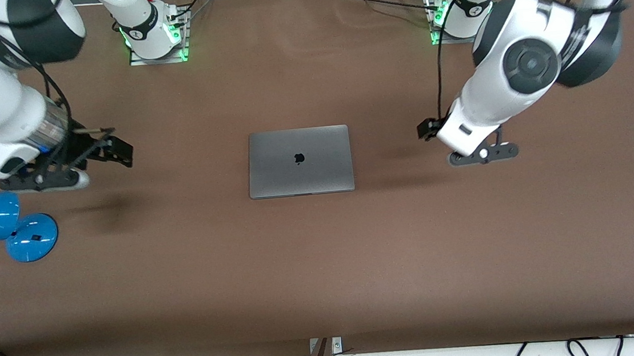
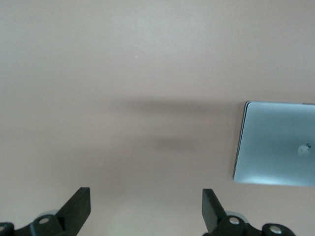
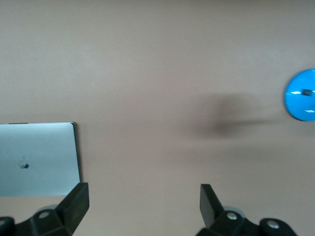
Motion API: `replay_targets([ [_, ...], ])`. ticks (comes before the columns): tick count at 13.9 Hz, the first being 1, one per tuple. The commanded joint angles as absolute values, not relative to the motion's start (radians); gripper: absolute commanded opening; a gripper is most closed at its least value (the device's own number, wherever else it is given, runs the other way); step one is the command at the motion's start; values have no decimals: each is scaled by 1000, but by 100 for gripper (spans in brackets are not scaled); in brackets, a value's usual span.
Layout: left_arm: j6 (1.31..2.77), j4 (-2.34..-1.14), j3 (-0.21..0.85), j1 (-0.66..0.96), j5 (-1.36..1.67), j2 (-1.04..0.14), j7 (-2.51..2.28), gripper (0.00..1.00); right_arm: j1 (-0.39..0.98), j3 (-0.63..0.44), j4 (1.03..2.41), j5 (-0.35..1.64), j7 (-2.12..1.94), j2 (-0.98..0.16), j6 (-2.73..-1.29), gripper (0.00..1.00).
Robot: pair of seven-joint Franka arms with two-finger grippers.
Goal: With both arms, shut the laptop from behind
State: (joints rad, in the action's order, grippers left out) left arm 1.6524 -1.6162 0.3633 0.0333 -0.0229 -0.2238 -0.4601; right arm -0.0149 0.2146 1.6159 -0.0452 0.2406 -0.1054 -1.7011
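Observation:
The space-grey laptop [image 1: 299, 161] lies shut and flat in the middle of the brown table [image 1: 325, 269], its lid with the dark apple logo facing up. It also shows in the left wrist view [image 2: 275, 145] and the right wrist view [image 3: 37, 157]. My left gripper [image 1: 428, 128] [image 2: 146, 204] is open and empty, over bare table beside the laptop toward the left arm's end. My right gripper [image 1: 116, 151] [image 3: 144, 201] is open and empty, over bare table toward the right arm's end. Neither gripper touches the laptop.
A blue desk lamp [image 1: 11, 222] lies on the table toward the right arm's end, nearer the front camera than the right gripper; its round base shows in the right wrist view [image 3: 301, 94]. Cables hang along the table's front edge.

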Motion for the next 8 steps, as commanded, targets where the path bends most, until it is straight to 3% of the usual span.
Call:
replay_targets([
  [1,1606,-1663,364,17,-43,-108,-376,100,-25,178,1638,-60,216,-32,-1629,100],
  [5,1582,-1654,353,-25,-54,-65,-238,100,-25,137,1638,-60,161,12,-1574,100],
  [8,1520,-1655,269,32,-54,-25,-180,100,-31,121,1647,-55,124,35,-1542,100],
])
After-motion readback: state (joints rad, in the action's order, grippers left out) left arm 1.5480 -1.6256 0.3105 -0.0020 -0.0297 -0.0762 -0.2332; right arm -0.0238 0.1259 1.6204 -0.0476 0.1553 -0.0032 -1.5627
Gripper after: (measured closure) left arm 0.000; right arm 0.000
